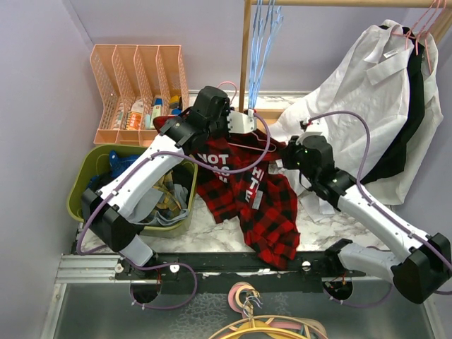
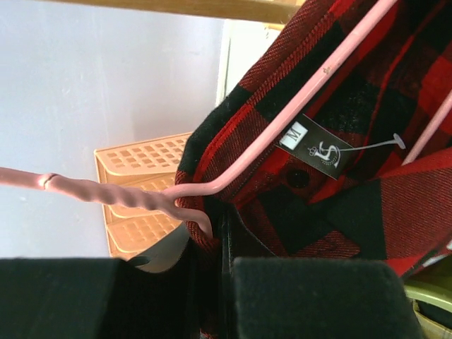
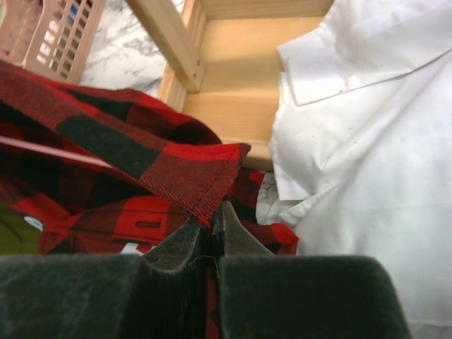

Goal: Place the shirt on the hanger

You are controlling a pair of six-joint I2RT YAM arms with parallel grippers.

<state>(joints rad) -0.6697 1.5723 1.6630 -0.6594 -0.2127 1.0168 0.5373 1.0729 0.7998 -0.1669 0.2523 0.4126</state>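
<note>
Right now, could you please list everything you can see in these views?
shirt: one, red-black plaid, centre, held up by both grippers
hanger: one, pink, in the shirt's neck
other hangers: several, pink, top right
white shirt: one, white, hanging right
black garment: one, black, under white shirt
blue hangers: several, light blue, back centre
file organiser: one, peach, back left
bin: one, green, left, with clothes
left gripper: one, black, shut on shirt
right gripper: one, black, shut on shirt
</note>
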